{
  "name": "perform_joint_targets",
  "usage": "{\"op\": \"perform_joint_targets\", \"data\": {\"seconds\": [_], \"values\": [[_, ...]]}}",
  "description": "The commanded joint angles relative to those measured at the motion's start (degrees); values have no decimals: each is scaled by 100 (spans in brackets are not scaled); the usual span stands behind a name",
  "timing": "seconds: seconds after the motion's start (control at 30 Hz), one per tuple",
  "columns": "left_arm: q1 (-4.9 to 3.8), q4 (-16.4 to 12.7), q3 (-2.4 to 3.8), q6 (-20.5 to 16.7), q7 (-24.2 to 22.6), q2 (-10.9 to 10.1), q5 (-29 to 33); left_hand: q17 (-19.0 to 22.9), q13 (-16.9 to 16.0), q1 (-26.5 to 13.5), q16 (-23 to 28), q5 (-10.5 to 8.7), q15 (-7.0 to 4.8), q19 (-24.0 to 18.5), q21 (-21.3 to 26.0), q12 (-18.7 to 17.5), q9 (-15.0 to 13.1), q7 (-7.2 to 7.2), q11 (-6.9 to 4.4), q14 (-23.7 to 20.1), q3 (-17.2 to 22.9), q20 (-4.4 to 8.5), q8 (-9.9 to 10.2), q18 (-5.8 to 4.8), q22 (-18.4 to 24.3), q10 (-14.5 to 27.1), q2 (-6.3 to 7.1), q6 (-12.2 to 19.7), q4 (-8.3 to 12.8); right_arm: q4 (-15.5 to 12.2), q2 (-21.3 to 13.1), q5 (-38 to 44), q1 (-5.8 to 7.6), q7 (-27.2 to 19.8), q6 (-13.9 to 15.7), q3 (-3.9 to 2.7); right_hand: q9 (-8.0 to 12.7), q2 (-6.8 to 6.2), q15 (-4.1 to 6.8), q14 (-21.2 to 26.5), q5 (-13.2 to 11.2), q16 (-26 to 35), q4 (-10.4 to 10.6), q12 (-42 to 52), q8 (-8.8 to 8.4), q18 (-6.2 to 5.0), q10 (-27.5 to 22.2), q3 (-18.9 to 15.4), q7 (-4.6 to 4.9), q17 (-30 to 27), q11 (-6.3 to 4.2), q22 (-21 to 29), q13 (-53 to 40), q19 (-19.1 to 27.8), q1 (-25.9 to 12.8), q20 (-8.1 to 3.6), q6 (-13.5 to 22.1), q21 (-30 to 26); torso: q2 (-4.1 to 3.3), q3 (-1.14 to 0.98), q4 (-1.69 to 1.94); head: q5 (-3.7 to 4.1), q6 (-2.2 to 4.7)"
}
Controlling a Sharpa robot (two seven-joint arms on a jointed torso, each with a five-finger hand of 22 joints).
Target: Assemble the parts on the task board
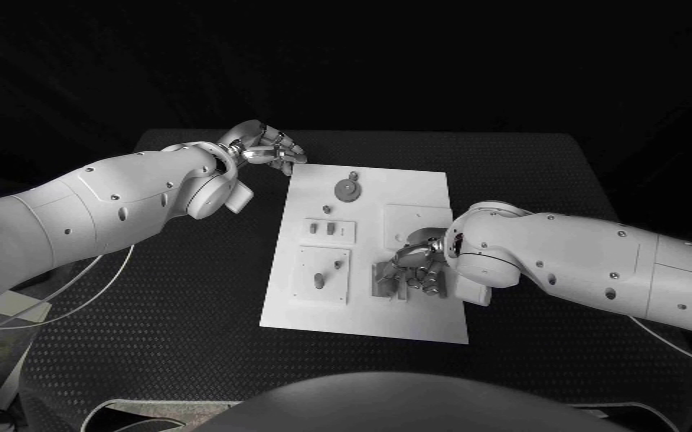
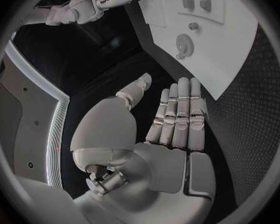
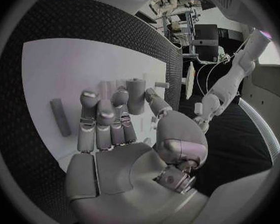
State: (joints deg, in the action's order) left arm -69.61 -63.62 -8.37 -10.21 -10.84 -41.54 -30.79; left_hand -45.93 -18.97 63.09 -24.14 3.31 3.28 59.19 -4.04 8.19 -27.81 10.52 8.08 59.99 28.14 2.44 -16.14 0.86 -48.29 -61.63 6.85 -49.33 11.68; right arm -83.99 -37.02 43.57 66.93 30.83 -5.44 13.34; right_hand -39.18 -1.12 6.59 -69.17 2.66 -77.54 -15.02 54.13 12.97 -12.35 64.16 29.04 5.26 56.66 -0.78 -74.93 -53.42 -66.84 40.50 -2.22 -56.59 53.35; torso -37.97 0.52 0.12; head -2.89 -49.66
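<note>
Right hand (image 1: 421,262) poised low over near half of task board (image 1: 418,192); fingers (image 3: 102,115) lying side by side, curled slightly above a cluster of upright grey parts (image 1: 387,280). Whether anything was pinched could not be told: one upright cylinder (image 3: 135,95) stood just past the fingertips, thumb close beside it, contact unclear. Loose grey peg (image 3: 60,116) lay flat on board, apart from the fingers on the side away from the thumb. Judged mid-step: seating or picking a part at that cluster.

Left hand (image 1: 263,145) parked off the board's far corner above the black worktop (image 1: 173,302), fingers (image 2: 177,109) straight and pressed together, thumb apart, holding nothing. Round disc part (image 2: 184,44) sat on board beyond those fingertips. Probably kept clear so as not to obstruct.
</note>
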Motion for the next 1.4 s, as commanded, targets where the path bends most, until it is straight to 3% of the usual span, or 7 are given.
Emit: {"op": "perform_joint_targets", "data": {"seconds": [0.03, 0.63, 0.73, 0.87, 1.07, 1.4], "values": [[-4, -20, 3, 69, -42, -4, 35, -7, -9, -53, 24, 35, 3, -18, -3, 21, 9, -8, -7, 47, 5, -8, -31, -5, 9, 47, 5, 42, -27, 16, 29, 94, -27, -88, 74, 3, 14, -26, 19, -13, 19, 32, -9, 38, -23, -265, -37, 12, 50, 9, 11, -68, 8, 40, -14, 4, 1, -33, -4, -1, 5, -4, -7], [-4, -20, 3, 78, -37, -1, 35, -15, -13, -54, 33, 34, 3, -19, -3, 29, 10, -9, -6, 49, 4, -9, -33, -6, 10, 54, 3, 42, -31, 85, 48, 60, -52, -47, -110, 4, 14, -61, 9, -1, 18, 51, 9, 41, -45, -265, -64, 3, 61, 18, 23, -65, 10, 51, -93, 12, 33, -46, 2, -1, -5, -12, -30], [-4, -15, 3, 78, -39, -2, 35, -20, -14, -64, 37, 34, 4, -19, -3, 33, 11, -8, -6, 50, 1, -10, -34, -7, 10, 57, 1, 43, -39, 86, 49, 60, -57, -50, -129, 5, 22, -139, -7, 27, 18, 77, 60, 35, -80, -265, -108, -7, 80, 22, 41, -59, 14, 75, -197, 17, 90, -69, 1, 0, -4, -11, -31], [-4, -14, 3, 81, -38, -1, 35, -27, -17, -80, 45, 33, 5, -20, -3, 40, 12, -8, -5, 51, -3, -10, -35, -7, 11, 62, -6, 44, -55, 87, 53, 58, -62, -73, -104, 5, 53, -346, -55, 92, 13, 130, 214, 24, -176, -265, -202, 21, 134, 26, 93, -48, 17, 128, -395, 15, 256, -119, 1, 0, -4, -8, -31], [-4, -15, 3, 88, -29, -3, 35, -31, -18, -82, 50, 33, 5, -22, -2, 43, 14, -7, -5, 51, -5, -10, -33, -7, 12, 66, -3, 47, -57, 65, 45, 44, -62, -124, -169, 7, 153, -690, -204, 277, 18, 249, 427, -3, -393, -265, -453, 225, 294, 20, 246, -45, 22, 273, -471, 21, 636, -209, 1, 1, 0, -8, -34], [-4, -16, 3, 84, -29, -8, 35, -37, -20, -83, 56, 33, 5, -25, -1, 47, 16, -5, -4, 51, -6, -10, -31, -6, 13, 74, -1, 53, -59, 68, 30, 74, -63, -131, -51, 7, 167, -742, -233, 313, 20, 253, 479, 28, -408, -265, -504, 299, 320, 32, 274, -60, 14, 298, -428, 30, 669, -209, 1, 1, -2, -11, -34]]}}
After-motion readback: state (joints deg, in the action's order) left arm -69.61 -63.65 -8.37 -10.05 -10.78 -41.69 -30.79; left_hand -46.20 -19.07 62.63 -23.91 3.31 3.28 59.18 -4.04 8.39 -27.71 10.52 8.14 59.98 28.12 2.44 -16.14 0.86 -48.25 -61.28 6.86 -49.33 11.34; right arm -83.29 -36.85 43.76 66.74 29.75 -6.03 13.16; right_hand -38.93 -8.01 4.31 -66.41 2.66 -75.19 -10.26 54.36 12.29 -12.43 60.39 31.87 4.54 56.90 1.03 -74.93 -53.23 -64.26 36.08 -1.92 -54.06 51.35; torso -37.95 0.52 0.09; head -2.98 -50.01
